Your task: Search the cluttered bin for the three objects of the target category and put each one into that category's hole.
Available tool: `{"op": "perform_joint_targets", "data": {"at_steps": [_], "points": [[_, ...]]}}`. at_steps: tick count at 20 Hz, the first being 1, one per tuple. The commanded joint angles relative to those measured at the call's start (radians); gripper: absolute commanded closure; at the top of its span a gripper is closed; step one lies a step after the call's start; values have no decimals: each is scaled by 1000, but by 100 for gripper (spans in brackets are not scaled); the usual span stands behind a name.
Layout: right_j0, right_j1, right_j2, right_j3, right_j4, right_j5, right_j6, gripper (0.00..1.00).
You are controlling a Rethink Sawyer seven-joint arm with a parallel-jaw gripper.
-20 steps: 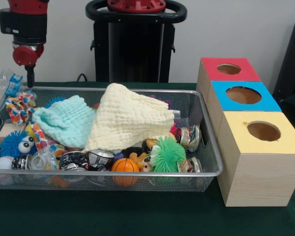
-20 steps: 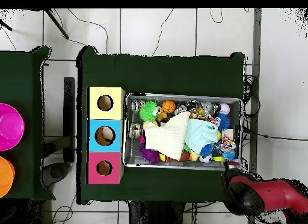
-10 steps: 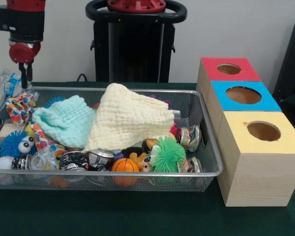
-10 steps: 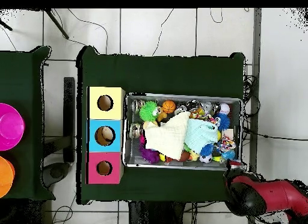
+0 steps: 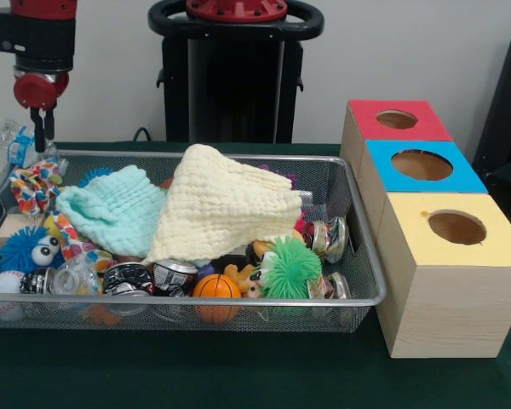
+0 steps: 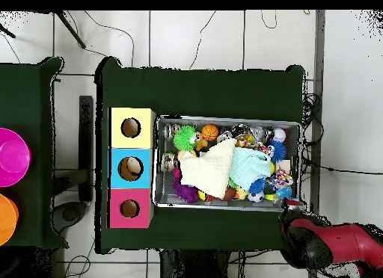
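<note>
Hand (image 5: pixel 41 136) risen slightly, above bin (image 5: pixel 358 256) corner

gripper (image 5: pixel 42 129) raised, clear of bin (image 5: pixel 238 300)

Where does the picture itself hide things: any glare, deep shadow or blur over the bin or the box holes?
Front view: even light, no glare on the bin; the cloths cover much of it; the yellow and red holes are shadowed inside. Overhead view: the toys blend into small patches, hard to tell apart; the blue hole shows something pale inside, unclear what.
</note>
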Motion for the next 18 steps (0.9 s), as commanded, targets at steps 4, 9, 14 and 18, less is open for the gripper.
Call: {"op": "perform_joint_targets", "data": {"at_steps": [4,9,14,18], "points": [[-38,-8,23,-89,-18,42,-129,0],[-63,2,48,-108,-13,46,-173,0],[-70,30,58,-135,-51,22,-189,0],[-73,49,62,-142,-68,5,-196,0]]}}
